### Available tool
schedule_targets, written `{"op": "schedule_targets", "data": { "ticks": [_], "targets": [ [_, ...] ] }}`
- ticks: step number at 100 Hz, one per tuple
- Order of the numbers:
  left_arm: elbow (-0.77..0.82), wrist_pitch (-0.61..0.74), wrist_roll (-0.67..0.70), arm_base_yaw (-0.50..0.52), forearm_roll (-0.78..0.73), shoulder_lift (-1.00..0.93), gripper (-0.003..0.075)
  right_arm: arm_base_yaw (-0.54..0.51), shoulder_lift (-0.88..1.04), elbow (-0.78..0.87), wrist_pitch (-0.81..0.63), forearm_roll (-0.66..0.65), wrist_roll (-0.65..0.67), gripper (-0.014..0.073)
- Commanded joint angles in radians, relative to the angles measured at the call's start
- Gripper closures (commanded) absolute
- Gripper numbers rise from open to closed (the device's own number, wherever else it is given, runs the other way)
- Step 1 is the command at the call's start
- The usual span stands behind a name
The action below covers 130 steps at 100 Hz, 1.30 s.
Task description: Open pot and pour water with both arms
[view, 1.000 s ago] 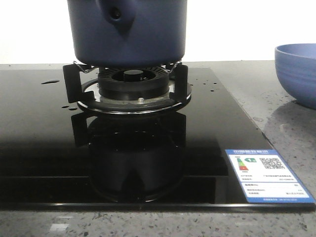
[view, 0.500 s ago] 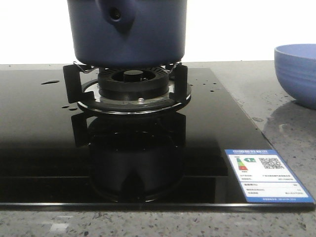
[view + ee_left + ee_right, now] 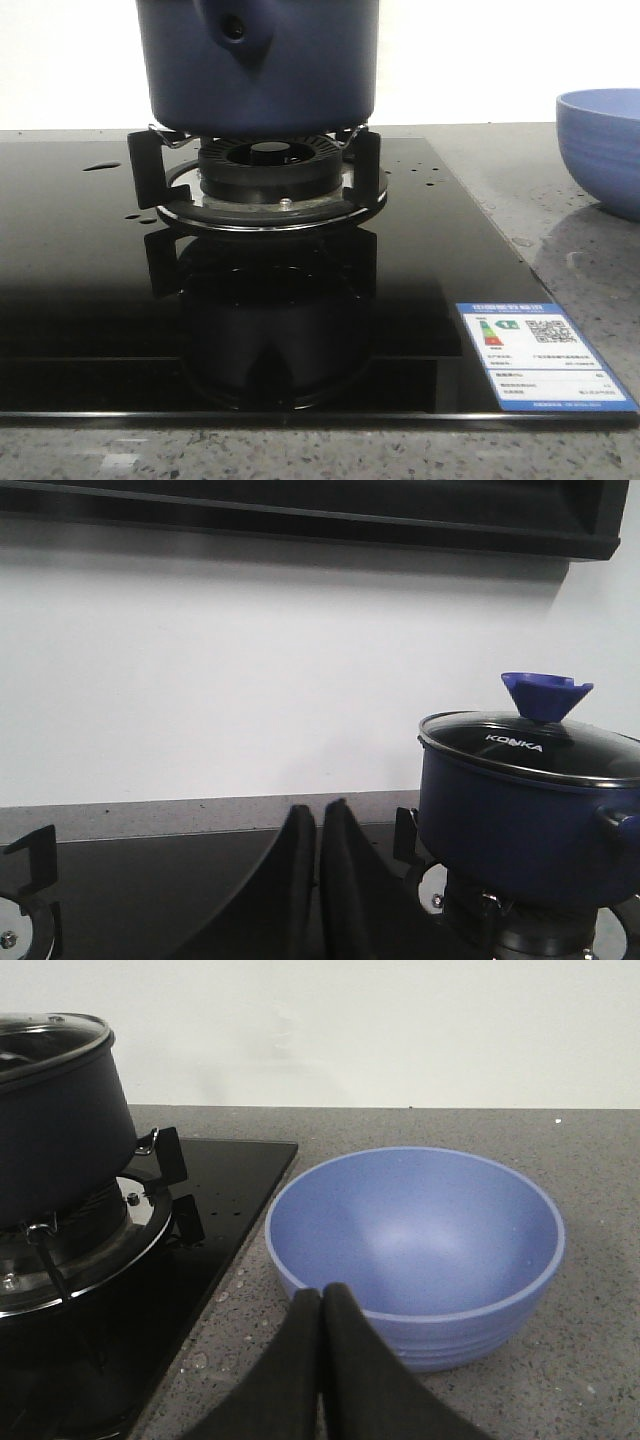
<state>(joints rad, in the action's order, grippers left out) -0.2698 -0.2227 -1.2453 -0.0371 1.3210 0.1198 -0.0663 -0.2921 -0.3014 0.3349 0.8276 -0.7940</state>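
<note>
Nothing has moved since the earlier frame. The pot (image 3: 258, 62) sits lidded on the burner (image 3: 268, 170), the bowl (image 3: 604, 148) right of it. Left gripper (image 3: 318, 880) and right gripper (image 3: 321, 1360) are both closed, empty.

Prob. a kitchen: gas hob (image 3: 90, 290), stone counter (image 3: 590, 260), bowl (image 3: 415, 1250).

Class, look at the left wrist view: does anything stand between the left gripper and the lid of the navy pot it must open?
Nothing visible does. The left gripper, its fingers together, faces the wall, with the pot off to one side on its burner. The lid with its blue knob is on and uncovered, with bare black cooktop between.
</note>
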Motion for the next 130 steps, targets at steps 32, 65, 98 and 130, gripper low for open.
{"op": "schedule_targets", "data": {
  "ticks": [32, 65, 98, 130],
  "targets": [
    [-0.025, 0.019, -0.003, -0.007, 0.027, 0.009, 0.0739, 0.003, -0.005, -0.025, -0.057, 0.025, -0.011, 0.0650],
    [-0.025, 0.023, 0.069, -0.007, -0.081, 0.009, 0.0739, 0.003, -0.005, -0.025, -0.057, 0.025, -0.011, 0.0650],
    [0.088, 0.192, 1.230, -0.007, -1.160, 0.007, 0.0739, 0.003, -0.005, -0.025, -0.057, 0.025, -0.011, 0.0650],
    [0.293, 0.215, 1.235, 0.005, -1.219, -0.122, 0.0739, 0.003, -0.005, -0.025, -0.057, 0.025, -0.011, 0.0650]
  ]
}}
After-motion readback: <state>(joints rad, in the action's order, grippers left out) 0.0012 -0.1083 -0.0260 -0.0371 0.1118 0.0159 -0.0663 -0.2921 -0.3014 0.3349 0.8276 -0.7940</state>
